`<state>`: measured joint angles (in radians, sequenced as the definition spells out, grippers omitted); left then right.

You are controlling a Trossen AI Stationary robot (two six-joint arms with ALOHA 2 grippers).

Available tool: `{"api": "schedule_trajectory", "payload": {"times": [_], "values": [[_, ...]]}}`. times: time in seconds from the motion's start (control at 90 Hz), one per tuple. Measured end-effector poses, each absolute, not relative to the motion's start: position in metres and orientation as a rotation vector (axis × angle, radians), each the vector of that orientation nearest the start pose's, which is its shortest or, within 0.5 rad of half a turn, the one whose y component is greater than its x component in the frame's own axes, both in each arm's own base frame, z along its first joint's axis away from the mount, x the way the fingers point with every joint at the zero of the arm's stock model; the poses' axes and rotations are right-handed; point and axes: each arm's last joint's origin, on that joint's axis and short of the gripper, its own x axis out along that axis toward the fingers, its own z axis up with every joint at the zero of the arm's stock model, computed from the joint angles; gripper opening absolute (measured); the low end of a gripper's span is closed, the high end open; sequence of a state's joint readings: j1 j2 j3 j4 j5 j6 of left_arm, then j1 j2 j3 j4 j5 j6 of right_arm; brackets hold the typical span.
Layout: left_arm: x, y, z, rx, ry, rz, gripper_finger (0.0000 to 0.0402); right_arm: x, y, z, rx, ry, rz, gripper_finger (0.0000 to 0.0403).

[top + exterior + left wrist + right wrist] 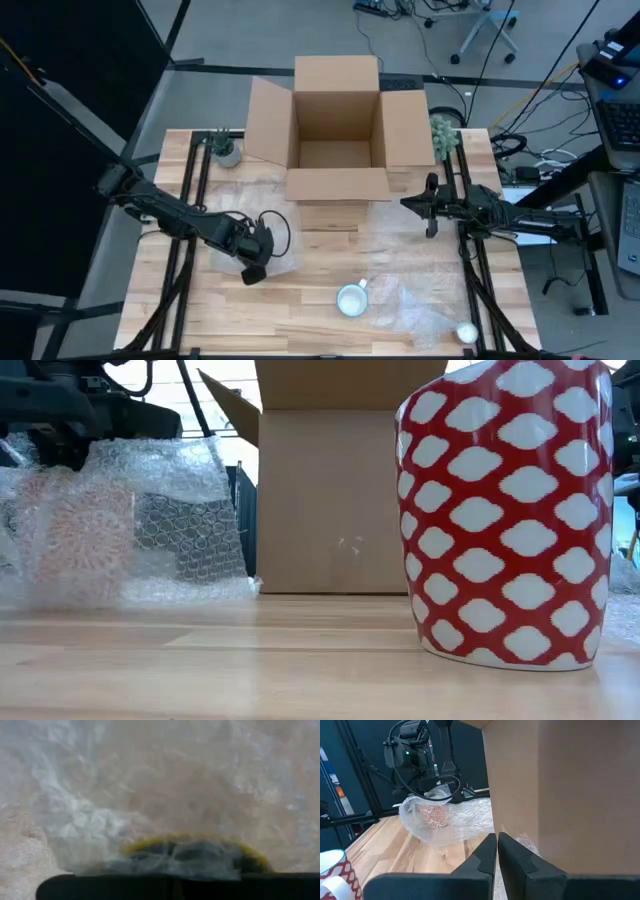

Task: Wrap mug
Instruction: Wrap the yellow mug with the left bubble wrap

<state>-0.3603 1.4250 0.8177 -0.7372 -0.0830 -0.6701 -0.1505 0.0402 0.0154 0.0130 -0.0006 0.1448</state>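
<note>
A: Left gripper (254, 262) w/ the bubble wrap (451, 820) bunched round a red patterned mug (433, 815), near-left of table; can't tell if fingers are clamped; right gripper (497, 842) pinched closed, idle by the box (336, 125).
B: Risk: wrap springs open if let go early; mug rolls out.

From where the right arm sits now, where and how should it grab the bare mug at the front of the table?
Grip the mug by its rim, coming straight down from above. It stands upright with its mouth open to the top, so one finger can go inside the wall and one outside. Avoid the handle side, which points toward the right back, and the bubble wrap beside it.
</note>
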Motion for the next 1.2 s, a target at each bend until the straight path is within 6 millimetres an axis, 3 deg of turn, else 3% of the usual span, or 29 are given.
{"api": "schedule_trajectory", "payload": {"times": [0.078,0.2,0.311,0.533,0.667,0.856,1.044,1.2], "values": [[0.224,-0.082,0.180,-0.271,1.318,0.211,0.0002,0.098,-0.015,0.171,0.175,-0.045,-0.145,0.0004],[0.224,-0.082,0.180,-0.268,1.318,0.211,0.0002,0.098,-0.014,0.179,0.440,-0.150,-0.118,0.0004],[0.224,-0.082,0.180,-0.266,1.317,0.212,0.0002,0.096,-0.015,0.187,0.580,-0.250,-0.114,0.0004],[0.225,-0.082,0.180,-0.268,1.308,0.211,0.0002,0.090,-0.010,0.224,0.554,-0.537,0.036,0.0004],[0.226,-0.082,0.180,-0.271,1.298,0.208,0.0002,0.105,-0.001,0.250,0.455,-0.406,0.070,0.0004],[0.226,-0.082,0.180,-0.270,1.298,0.207,0.0002,0.153,0.022,0.267,0.317,-0.046,0.125,0.0001],[0.226,-0.082,0.180,-0.269,1.298,0.206,0.0002,0.196,0.049,0.253,0.263,0.181,0.100,0.0000],[0.226,-0.082,0.180,-0.250,1.298,0.188,0.0002,0.227,0.067,0.232,0.230,0.235,0.043,0.0000]]}}
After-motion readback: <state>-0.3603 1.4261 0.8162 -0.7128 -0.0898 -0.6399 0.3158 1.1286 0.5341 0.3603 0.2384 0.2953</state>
